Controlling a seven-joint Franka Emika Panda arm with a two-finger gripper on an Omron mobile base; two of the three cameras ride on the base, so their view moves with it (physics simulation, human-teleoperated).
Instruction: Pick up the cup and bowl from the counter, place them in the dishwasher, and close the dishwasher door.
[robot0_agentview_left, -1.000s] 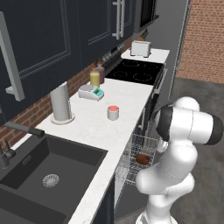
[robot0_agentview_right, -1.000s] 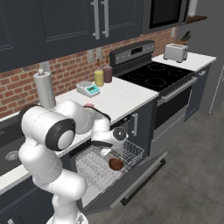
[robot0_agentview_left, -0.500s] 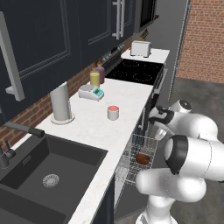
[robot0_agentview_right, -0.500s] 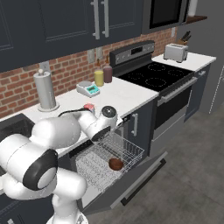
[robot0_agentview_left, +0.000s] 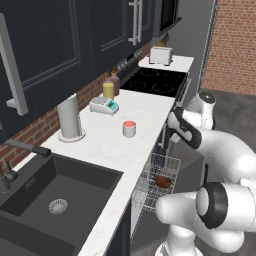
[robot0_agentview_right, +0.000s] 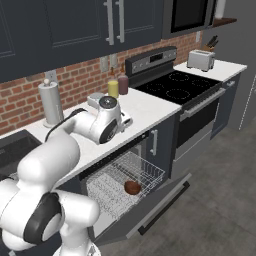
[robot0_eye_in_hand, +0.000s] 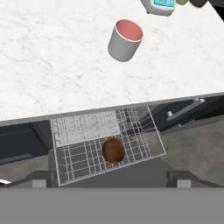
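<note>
So the bowl (robot0_eye_in_hand: 113, 149) is already sitting in the dishwasher's wire rack (robot0_eye_in_hand: 78, 154), which leaves you the cup (robot0_eye_in_hand: 125, 40). It's standing upright on the countertop (robot0_eye_in_hand: 52, 65), a bit in from the edge directly above the rack, well short of the yellow jar (robot0_agentview_left: 108, 90) and the paper towel roll (robot0_agentview_left: 69, 118). It looks like a small rigid thing, probably light, with smooth sides that could slip, so I'd pinch it across the wall around mid-height rather than grabbing the rim. The arm is folded up high over the open dishwasher door (robot0_agentview_right: 165, 202), wrist bent so the hand camera looks down at the countertop edge and rack. Honestly can't tell whether the fingers are spread or pinched; nothing seems to be in them.
</note>
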